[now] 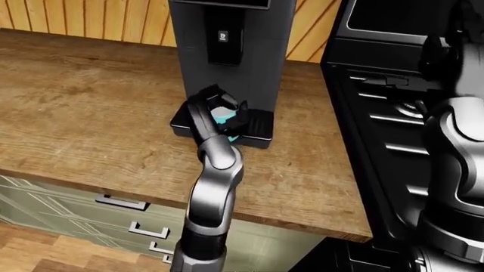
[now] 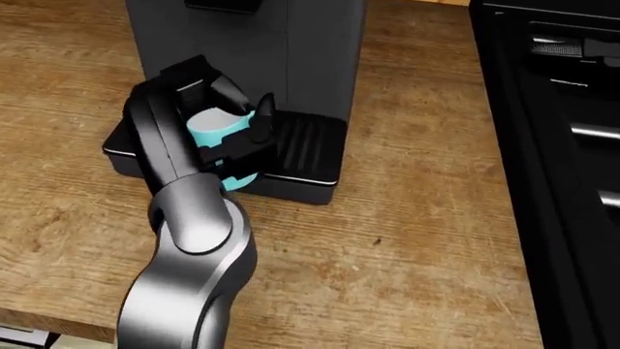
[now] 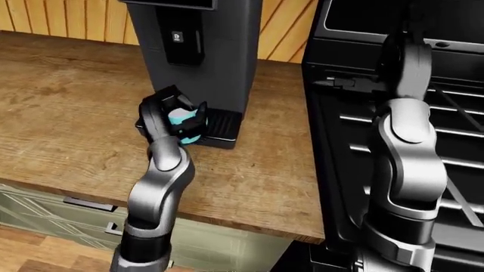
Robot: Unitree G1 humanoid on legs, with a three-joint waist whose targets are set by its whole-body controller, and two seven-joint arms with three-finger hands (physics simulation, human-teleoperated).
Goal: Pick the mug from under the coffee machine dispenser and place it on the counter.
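Fingers (image 2: 259,116) of your left hand (image 2: 218,123) close round the mug (image 2: 208,131) | mug sits tilted over the drip tray (image 2: 310,156), below the dispenser | wrap grip keeps it secure for transfer to the surface (image 2: 416,240)

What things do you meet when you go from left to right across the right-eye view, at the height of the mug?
Wooden counter → left hand closed round the mug → drip tray of the coffee machine → bare counter → black oven → right arm.
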